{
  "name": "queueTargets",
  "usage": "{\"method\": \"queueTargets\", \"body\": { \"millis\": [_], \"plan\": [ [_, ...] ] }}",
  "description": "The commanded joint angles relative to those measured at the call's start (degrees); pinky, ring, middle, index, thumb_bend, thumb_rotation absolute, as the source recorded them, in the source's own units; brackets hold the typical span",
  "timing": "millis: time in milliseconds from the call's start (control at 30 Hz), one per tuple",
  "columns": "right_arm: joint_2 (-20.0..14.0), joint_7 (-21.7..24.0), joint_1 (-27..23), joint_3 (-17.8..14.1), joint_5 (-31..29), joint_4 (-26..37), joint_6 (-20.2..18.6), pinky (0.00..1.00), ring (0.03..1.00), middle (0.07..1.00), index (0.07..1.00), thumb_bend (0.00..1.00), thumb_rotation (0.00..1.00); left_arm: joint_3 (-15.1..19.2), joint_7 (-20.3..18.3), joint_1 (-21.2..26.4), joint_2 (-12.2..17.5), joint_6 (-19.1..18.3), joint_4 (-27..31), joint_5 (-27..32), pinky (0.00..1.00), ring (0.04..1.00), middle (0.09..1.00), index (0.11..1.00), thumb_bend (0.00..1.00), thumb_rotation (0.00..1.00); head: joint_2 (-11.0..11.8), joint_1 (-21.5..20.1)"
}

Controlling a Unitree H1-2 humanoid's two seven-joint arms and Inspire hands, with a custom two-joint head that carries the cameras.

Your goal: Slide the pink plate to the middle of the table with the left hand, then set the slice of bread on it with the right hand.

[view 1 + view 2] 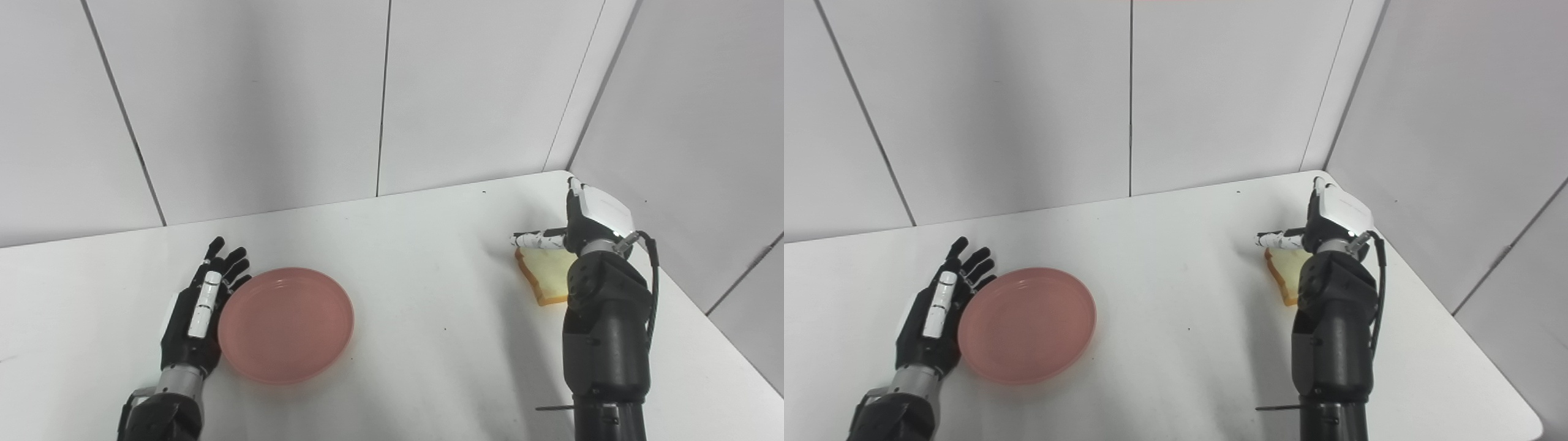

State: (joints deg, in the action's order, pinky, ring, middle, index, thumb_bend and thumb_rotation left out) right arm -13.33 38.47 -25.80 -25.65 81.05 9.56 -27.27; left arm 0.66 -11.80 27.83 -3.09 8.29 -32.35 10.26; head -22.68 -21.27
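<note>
Your left hand [199,306] lies flat and open on the white worktop [429,294], fingers spread and holding nothing, its inner edge just against the left rim of the round, shallow pink plastic plate [286,324]. The plate lies directly to that hand's right, left of the worktop's centre, so the push should run rightward. Your right hand [1323,223] hangs over the far right corner; one finger points left, but you cannot tell how far it is closed. The pale, brown-crusted slice of bread [548,274] lies just beneath it, well apart from the plate.
</note>
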Motion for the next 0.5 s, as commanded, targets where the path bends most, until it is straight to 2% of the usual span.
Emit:
{"method": "queueTargets", "body": {
  "millis": [0,200,467],
  "plan": [
    [-1.4,-0.6,-2.0,-0.2,1.3,-0.2,0.4,0.96,1.0,1.0,1.0,1.0,0.44,-0.4,0.0,-2.5,0.0,-3.0,-2.3,-0.2,0.86,0.89,0.873,0.936,0.63,0.75,-0.2,0.0],
    [-1.5,-1.9,-2.9,-0.8,2.8,-3.8,0.4,0.97,1.0,1.0,1.0,1.0,0.42,-0.4,-0.1,-2.8,-0.1,-3.3,-1.8,-0.1,0.87,0.889,0.876,0.937,0.62,0.74,-0.5,0.2],
    [-1.7,-5.7,-3.5,-1.9,1.7,-9.1,0.4,0.99,1.0,1.0,1.0,1.0,0.41,-0.5,-0.4,-3.1,-0.1,-2.8,-2.1,-0.1,0.87,0.888,0.883,0.937,0.64,0.73,-0.7,0.4]
  ]
}}
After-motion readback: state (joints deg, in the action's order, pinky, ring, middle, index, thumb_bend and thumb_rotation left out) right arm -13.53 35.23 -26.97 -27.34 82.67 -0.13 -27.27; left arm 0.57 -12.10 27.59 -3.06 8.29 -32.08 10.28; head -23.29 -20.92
